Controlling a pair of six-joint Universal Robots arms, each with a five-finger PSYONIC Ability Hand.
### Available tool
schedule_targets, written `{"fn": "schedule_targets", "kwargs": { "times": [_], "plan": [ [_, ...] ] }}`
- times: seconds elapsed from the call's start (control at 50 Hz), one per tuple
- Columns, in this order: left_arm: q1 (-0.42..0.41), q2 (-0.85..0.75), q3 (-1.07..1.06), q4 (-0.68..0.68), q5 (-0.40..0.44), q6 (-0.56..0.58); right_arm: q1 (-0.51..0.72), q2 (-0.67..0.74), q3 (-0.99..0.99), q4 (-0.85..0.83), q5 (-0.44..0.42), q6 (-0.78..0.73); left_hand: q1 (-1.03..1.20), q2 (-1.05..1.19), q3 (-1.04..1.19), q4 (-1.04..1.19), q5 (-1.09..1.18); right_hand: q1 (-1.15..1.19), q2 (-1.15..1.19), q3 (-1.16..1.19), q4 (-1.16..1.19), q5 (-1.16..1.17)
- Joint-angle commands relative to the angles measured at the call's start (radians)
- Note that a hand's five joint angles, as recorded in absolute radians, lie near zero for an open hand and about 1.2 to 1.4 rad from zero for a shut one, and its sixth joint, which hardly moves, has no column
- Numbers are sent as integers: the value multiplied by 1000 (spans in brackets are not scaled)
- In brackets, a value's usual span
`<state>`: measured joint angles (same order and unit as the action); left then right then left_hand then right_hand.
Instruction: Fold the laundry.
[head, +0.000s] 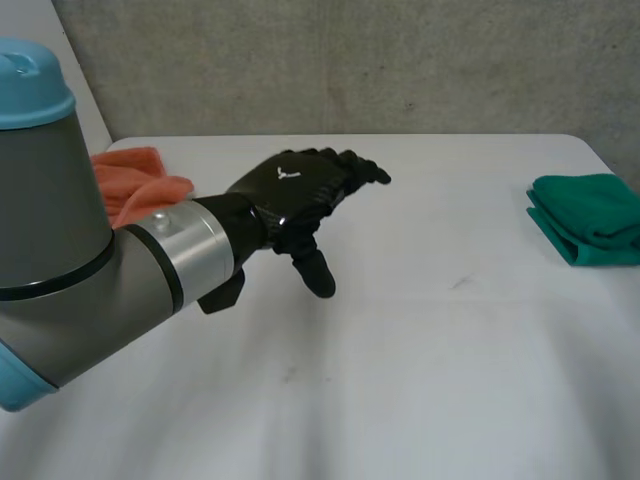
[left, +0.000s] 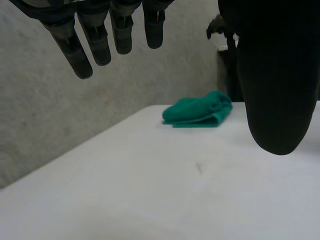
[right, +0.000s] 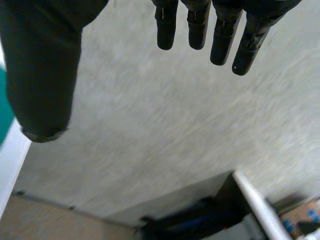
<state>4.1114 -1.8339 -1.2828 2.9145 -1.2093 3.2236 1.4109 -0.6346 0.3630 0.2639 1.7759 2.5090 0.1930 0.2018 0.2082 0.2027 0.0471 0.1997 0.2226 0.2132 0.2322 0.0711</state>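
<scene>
Where the head view looks down, left hand (head: 300, 190) hovers over the middle of the white table (head: 450, 360), fingers loosely extended, thumb hanging down, nothing held. Green cloth (head: 590, 215), folded, lies at the table's right edge. Orange cloth (head: 135, 180), crumpled, lies at the table's far left, behind the left arm (head: 90, 250).

Left wrist view: fingers (left: 80, 50) straight, thumb apart, empty. Green cloth sits at the table's far end, beyond the fingertips.

Right wrist view: right hand (right: 42, 65) faces a grey wall (right: 175, 130) past the table's edge, fingers straight, spread from the thumb, holding nothing.
</scene>
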Motion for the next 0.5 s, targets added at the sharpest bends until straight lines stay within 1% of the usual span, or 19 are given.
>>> {"fn": "schedule_targets", "kwargs": {
  "times": [0.02, 0.04, 0.08, 0.1, 0.12, 0.16, 0.18, 0.2, 0.24, 0.26, 0.34, 0.36, 0.4, 0.42, 0.46, 0.48, 0.5],
  "plan": [
    [7, 27, -23, 109, -76, 15, 206, -145, 174, -83, -58, 57, -15, -23, -30, -24, -43, -25, -48, -39, -58, -71],
    [16, 27, -29, 150, -99, 15, 256, -184, 264, -112, -100, 82, -18, -27, -34, -28, -47, -25, -48, -39, -58, -71],
    [33, 24, -33, 195, -121, 19, 301, -232, 365, -141, -153, 100, -18, -27, -34, -28, -47, -25, -48, -39, -58, -71],
    [46, 21, -36, 215, -128, 24, 341, -288, 470, -167, -208, 116, -18, -27, -34, -28, -47, -25, -48, -39, -58, -71],
    [85, 16, -42, 251, -134, 31, 361, -318, 523, -181, -237, 122, -18, -27, -34, -28, -47, -25, -48, -39, -58, -71],
    [137, 4, -47, 281, -133, 42, 407, -373, 626, -209, -294, 129, -18, -27, -34, -28, -47, -25, -48, -39, -58, -71],
    [165, -8, -47, 293, -131, 48, 454, -414, 724, -239, -353, 129, -18, -27, -34, -28, -47, -25, -48, -39, -58, -71],
    [212, -43, -43, 308, -131, 64, 479, -431, 770, -250, -381, 129, -18, -27, -34, -28, -47, -25, -48, -39, -58, -71],
    [259, -86, -32, 318, -127, 84, 526, -453, 855, -268, -433, 129, -18, -27, -34, -28, -47, -25, -48, -39, -58, -71],
    [304, -137, -11, 319, -125, 108, 566, -473, 934, -284, -476, 126, -18, -27, -34, -28, -47, -25, -48, -39, -58, -71],
    [398, -258, 65, 310, -125, 185, 635, -528, 1100, -293, -550, 111, -18, -27, -34, -28, -47, -25, -48, -39, -58, -71],
    [450, -339, 118, 304, -125, 246, 640, -542, 1128, -293, -559, 110, -18, -27, -34, -28, -47, -25, -48, -39, -58, -71],
    [489, -396, 157, 298, -125, 294, 646, -572, 1197, -295, -573, 110, -18, -27, -34, -28, -47, -25, -48, -39, -58, -71],
    [538, -466, 209, 293, -124, 364, 646, -580, 1215, -295, -575, 108, -18, -27, -34, -28, -47, -25, -48, -39, -58, -71],
    [570, -521, 258, 295, -125, 419, 645, -593, 1251, -295, -578, 108, -18, -27, -34, -28, -47, -25, -48, -39, -58, -71],
    [598, -580, 317, 295, -125, 479, 643, -603, 1280, -298, -578, 105, -18, -27, -34, -28, -47, -25, -48, -39, -58, -71],
    [607, -606, 345, 296, -124, 505, 642, -609, 1294, -301, -578, 102, -18, -27, -34, -28, -47, -25, -48, -39, -58, -71]
  ]
}}
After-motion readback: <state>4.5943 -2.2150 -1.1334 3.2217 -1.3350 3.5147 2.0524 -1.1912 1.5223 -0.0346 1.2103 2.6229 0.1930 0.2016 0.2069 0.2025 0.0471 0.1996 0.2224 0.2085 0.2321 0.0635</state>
